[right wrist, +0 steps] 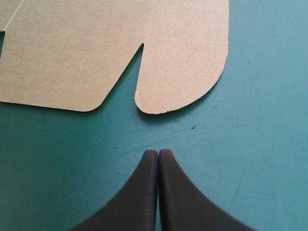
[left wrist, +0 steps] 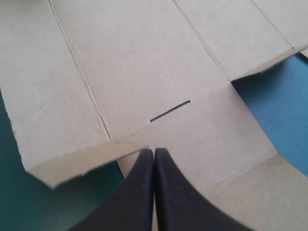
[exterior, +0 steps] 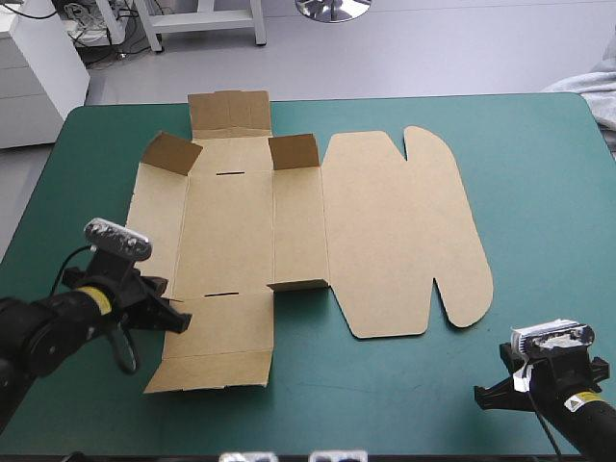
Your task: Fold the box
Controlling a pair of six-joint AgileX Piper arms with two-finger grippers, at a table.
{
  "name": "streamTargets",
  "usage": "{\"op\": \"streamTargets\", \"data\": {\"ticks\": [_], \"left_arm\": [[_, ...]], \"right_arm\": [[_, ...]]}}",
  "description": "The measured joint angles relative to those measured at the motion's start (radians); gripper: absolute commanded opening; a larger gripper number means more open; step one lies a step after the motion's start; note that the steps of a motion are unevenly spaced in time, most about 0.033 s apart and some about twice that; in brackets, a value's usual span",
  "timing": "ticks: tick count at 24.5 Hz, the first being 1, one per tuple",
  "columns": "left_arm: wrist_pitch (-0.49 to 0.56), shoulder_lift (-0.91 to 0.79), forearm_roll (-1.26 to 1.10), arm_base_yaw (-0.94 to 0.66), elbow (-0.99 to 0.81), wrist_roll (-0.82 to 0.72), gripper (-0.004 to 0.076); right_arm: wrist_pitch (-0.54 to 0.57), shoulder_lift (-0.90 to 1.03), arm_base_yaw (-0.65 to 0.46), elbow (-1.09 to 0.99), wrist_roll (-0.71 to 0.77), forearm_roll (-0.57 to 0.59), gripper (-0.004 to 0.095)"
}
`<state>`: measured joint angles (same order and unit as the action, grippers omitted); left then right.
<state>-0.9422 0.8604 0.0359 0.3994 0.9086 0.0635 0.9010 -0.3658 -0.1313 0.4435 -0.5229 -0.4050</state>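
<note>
The brown box lies as a flat cut sheet in the middle of the table, its rounded lid spread to the right. Two small flaps and the far end panel stand raised. My left gripper is shut at the box's near-left part. Its tips sit well above the board just short of a slot, beside a lifted corner flap. My right gripper is shut over the cover, a short way from the lid's rounded tab.
The teal-green cover shows right of the box and along the near edge. A grey fabric heap lies past the table's far right corner. The box's near end panel reaches close to the near edge.
</note>
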Motion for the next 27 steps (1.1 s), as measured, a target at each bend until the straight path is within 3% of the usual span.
{"op": "streamTargets", "data": {"ticks": [5,13,18,20,27], "left_arm": [[0.007,0.211,0.018,0.0,0.148,0.01,0.0018],[-0.077,0.349,-0.036,-0.079,0.333,0.119,0.0017],[-0.224,0.428,-0.513,-0.574,0.357,0.488,0.0014],[-0.271,0.475,-0.634,-0.7,0.357,0.564,0.0013],[-0.26,0.562,-0.72,-0.864,0.357,0.595,0.0015]], "right_arm": [[0.0,0.0,0.0,0.0,0.0,0.0,-0.0019],[0.0,0.0,0.0,0.0,0.0,0.0,-0.0019],[-0.004,0.0,0.0,-0.001,0.0,0.0,-0.0019],[-0.006,0.0,0.0,-0.001,0.0,0.0,-0.0019],[-0.008,0.0,0.0,-0.001,0.0,0.0,-0.0019]]}}
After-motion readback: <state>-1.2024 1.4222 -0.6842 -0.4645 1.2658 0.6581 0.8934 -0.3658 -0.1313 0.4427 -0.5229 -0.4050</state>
